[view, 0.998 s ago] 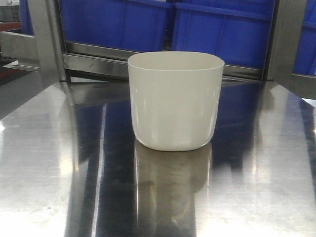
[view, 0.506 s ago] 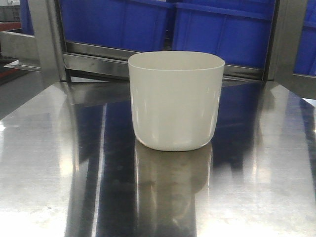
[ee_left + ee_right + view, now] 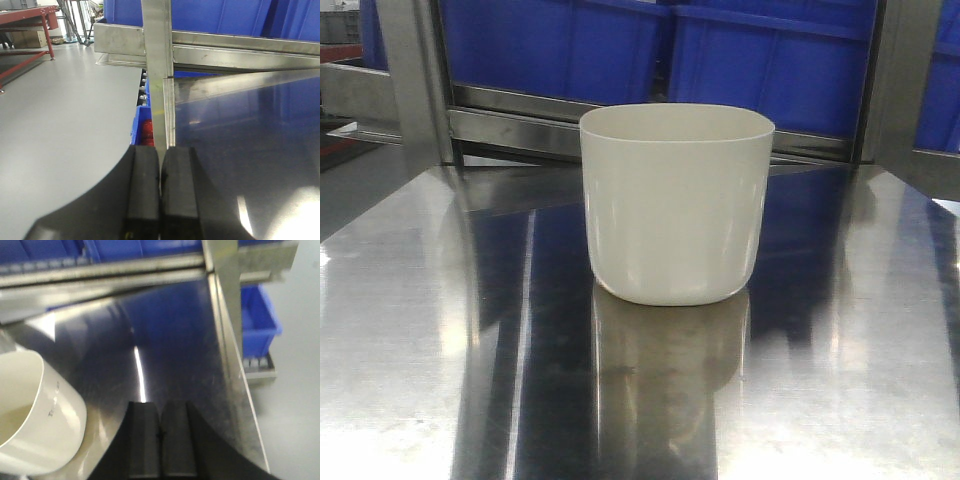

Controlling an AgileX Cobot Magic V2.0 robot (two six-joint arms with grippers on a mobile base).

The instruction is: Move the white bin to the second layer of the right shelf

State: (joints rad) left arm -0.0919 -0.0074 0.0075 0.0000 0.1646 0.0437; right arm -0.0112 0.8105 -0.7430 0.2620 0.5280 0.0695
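white bin (image 3: 675, 205) | unmoved on steel deck (image 3: 420, 330) | left hand (image 3: 160, 162) closed | right hand (image 3: 160, 415) closed

floor (image 3: 55, 115): smooth grey | far-left: red-framed bench (image 3: 25, 17) | rear: blue crates (image 3: 770, 60), steel frame (image 3: 415, 80) | deck (image 3: 420, 350): glossy steel

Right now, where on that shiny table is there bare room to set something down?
The steel deck is bare left of, right of and in front of the white bin. Behind it is crowded: blue crates fill the rack along the deck's far edge.
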